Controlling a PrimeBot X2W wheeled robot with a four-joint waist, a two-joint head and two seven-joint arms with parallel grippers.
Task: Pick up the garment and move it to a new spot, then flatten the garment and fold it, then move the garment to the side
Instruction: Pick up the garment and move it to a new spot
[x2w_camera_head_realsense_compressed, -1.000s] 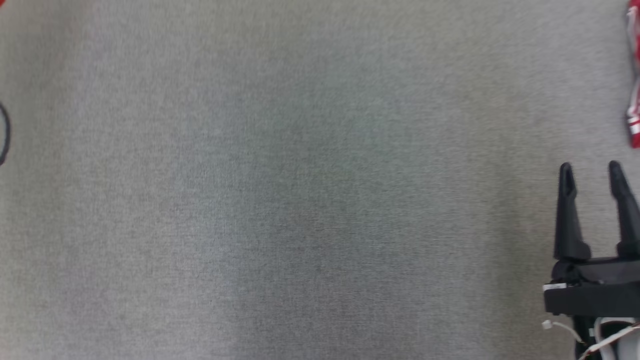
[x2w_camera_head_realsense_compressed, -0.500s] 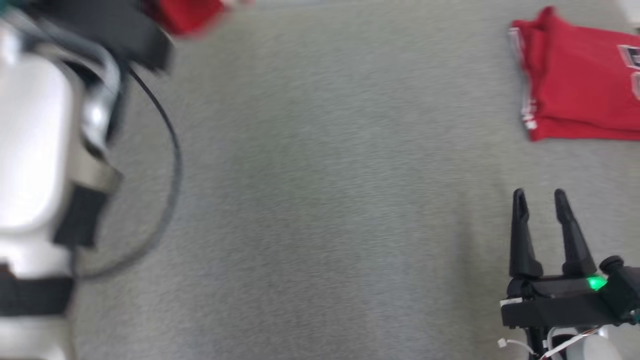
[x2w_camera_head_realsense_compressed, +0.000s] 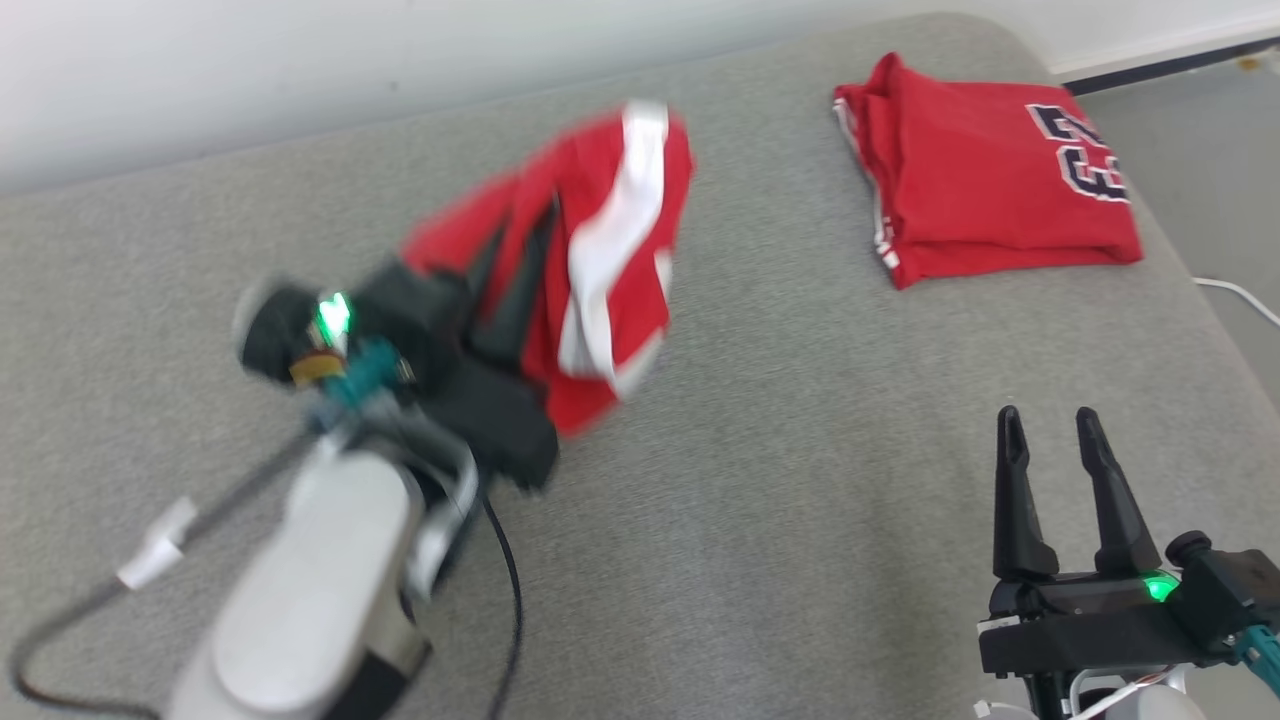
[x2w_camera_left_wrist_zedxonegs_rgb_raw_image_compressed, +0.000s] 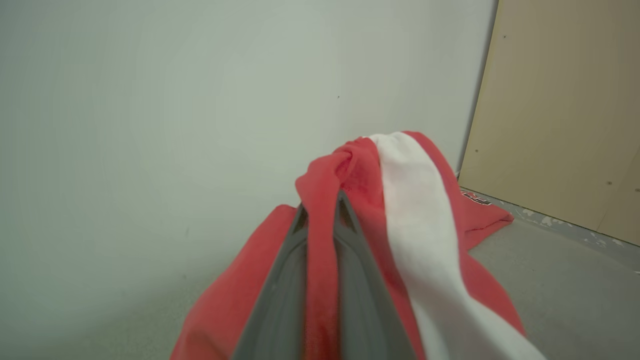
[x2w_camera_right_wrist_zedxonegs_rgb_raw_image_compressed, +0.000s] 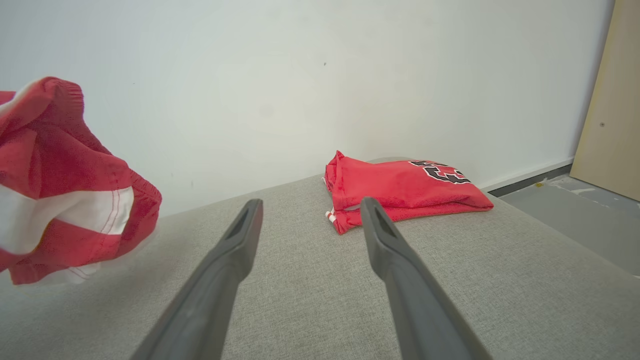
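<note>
Two red garments here: the striped garment (x2w_camera_right_wrist_zedxonegs_rgb_raw_image_compressed: 55, 160) hangs pinched in the left gripper (x2w_camera_left_wrist_zedxonegs_rgb_raw_image_compressed: 320, 200), at 11 o'clock above the mattress (x2w_camera_head_realsense_compressed: 800, 500); the folded garment (x2w_camera_head_realsense_compressed: 990, 200) lies at 1 o'clock. The right gripper (x2w_camera_head_realsense_compressed: 1045, 415), at 5 o'clock, is spread.

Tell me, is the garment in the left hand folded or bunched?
Bunched: the garment hangs crumpled from the left hand, which is shut on it.

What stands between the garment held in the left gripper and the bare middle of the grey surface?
Nothing visible does. The garment hangs from the left gripper above bare grey surface. The folded red jersey lies apart at the far right, and the open right gripper is at the near right.
</note>
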